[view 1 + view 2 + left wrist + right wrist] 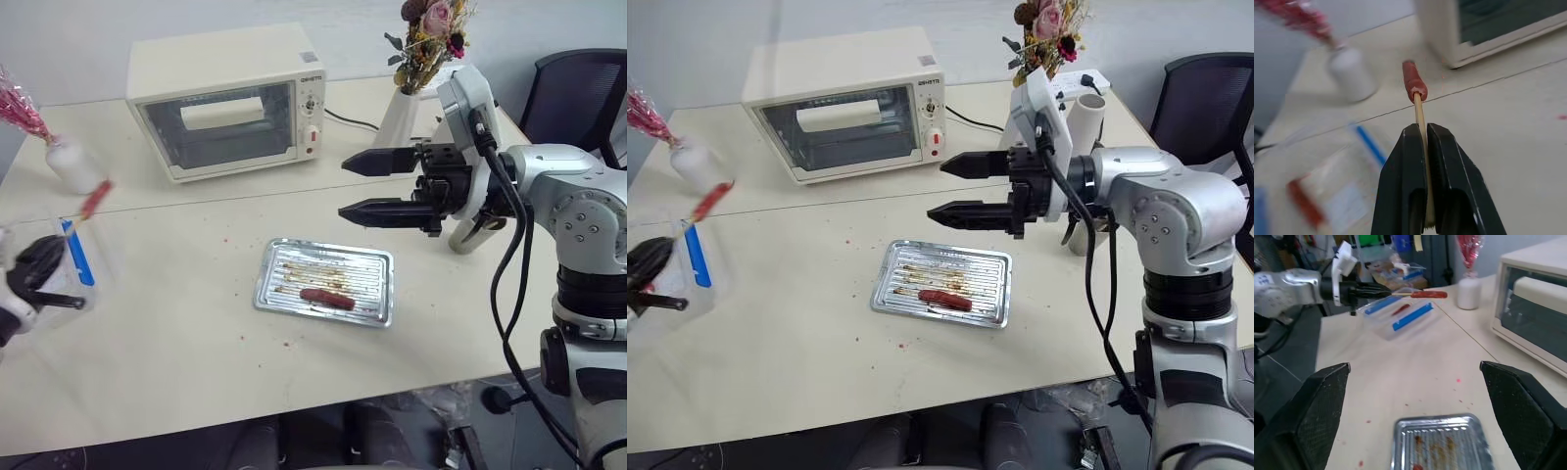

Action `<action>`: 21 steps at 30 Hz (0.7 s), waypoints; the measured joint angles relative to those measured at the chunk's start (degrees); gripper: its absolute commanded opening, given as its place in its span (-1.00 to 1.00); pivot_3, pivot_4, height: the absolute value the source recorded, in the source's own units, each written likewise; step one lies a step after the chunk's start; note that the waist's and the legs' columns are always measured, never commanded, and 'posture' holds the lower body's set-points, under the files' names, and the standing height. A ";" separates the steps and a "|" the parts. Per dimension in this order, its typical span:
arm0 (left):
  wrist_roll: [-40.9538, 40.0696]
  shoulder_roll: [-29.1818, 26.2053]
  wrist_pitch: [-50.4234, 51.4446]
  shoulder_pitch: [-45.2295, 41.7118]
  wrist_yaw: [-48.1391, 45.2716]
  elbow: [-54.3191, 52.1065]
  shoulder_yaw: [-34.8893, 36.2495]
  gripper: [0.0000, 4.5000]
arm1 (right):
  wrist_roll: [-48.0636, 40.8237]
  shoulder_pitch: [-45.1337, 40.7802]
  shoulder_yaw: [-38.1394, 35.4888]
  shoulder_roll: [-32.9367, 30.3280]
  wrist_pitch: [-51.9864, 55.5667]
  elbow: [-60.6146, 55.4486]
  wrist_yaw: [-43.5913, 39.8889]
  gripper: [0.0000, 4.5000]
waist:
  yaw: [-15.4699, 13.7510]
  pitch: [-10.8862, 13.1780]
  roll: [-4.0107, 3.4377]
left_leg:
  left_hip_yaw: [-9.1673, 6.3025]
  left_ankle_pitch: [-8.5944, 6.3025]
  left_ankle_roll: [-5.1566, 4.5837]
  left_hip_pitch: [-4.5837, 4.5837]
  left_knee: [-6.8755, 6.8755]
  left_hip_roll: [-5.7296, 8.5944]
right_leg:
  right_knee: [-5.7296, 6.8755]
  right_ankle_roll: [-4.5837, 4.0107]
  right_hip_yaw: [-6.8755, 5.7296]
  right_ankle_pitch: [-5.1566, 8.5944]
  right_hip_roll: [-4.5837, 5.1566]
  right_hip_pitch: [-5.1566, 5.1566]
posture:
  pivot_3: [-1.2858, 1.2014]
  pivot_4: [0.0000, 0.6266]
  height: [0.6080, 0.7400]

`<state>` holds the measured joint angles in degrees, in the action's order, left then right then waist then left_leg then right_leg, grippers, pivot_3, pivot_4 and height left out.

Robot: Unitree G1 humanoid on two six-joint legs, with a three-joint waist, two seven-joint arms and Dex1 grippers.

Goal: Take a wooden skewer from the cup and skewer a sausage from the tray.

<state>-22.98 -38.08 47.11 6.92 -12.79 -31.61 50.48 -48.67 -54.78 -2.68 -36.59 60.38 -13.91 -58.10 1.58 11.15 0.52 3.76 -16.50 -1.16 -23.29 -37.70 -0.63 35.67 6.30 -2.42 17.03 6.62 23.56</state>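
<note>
My left gripper (pixel 1420 132) is shut on a thin wooden skewer (pixel 1421 110) with a reddish sausage (pixel 1414 81) stuck on its tip. It is held out over the table's far left side, where the skewered sausage (pixel 96 199) hangs above a clear box. A second sausage (pixel 326 299) lies on the shiny ribbed tray (pixel 377 262) in the middle of the table. My right gripper (pixel 343 186) hovers level above the table, right of the tray, open with nothing between its jaws. A beige cup (pixel 462 240) is partly hidden behind the right arm.
A cream toaster oven (pixel 225 98) stands at the back. A white vase of dried flowers (pixel 400 113) and a tall white cylinder (pixel 1085 113) are at the back right. A clear box with blue clips (pixel 76 257) and a white bottle (pixel 73 166) sit at the left. A dark chair (pixel 578 88) stands beyond the right corner.
</note>
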 measured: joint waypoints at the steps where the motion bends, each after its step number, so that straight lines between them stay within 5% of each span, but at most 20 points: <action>1: 1.40 0.39 -0.30 -0.07 1.43 1.61 0.17 -1.00 | -0.59 0.00 0.00 0.12 0.28 -0.65 0.32 0.99 | -0.03 -0.01 0.02 | -0.01 -0.01 -0.01 0.00 0.00 0.00 | 0.00 0.00 0.00 0.00 0.01 0.00 | 0.03 -0.52 1.00; 7: 6.32 1.93 -1.64 -3.42 6.05 9.02 -3.78 -1.00 | -2.01 -0.09 0.20 0.64 0.81 -1.46 1.58 0.99 | -0.03 -0.21 0.34 | -0.05 -0.07 -0.01 0.00 0.03 0.00 | -0.04 -0.09 -0.03 -0.03 0.13 0.00 | 0.03 -0.52 1.00; 16: 7.55 3.67 -1.30 -5.06 7.56 9.42 -5.31 0.12 | -1.38 -0.31 1.79 0.66 -0.87 -1.14 1.35 1.00 | 0.26 -0.24 0.40 | 0.05 0.07 0.32 0.00 0.30 -0.08 | -0.02 -0.16 -0.26 -0.04 0.12 0.10 | 0.03 -0.52 1.00; 21: 3.30 1.67 1.91 -2.11 2.06 5.16 0.70 0.12 | 0.56 -0.29 2.47 -1.55 -2.83 0.02 -0.35 1.00 | 0.14 -0.25 0.42 | 0.07 0.06 0.32 -0.01 0.32 -0.09 | -0.10 -0.19 -0.30 -0.03 0.15 0.10 | 0.03 -0.52 1.00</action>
<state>-19.68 -36.41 49.02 4.81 -10.73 -26.45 51.18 -48.11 -55.06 -0.21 -38.15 57.55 -13.88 -58.45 1.72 10.91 0.94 3.83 -16.44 -0.83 -23.30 -37.38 -0.72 35.57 6.12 -2.72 17.00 6.77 23.66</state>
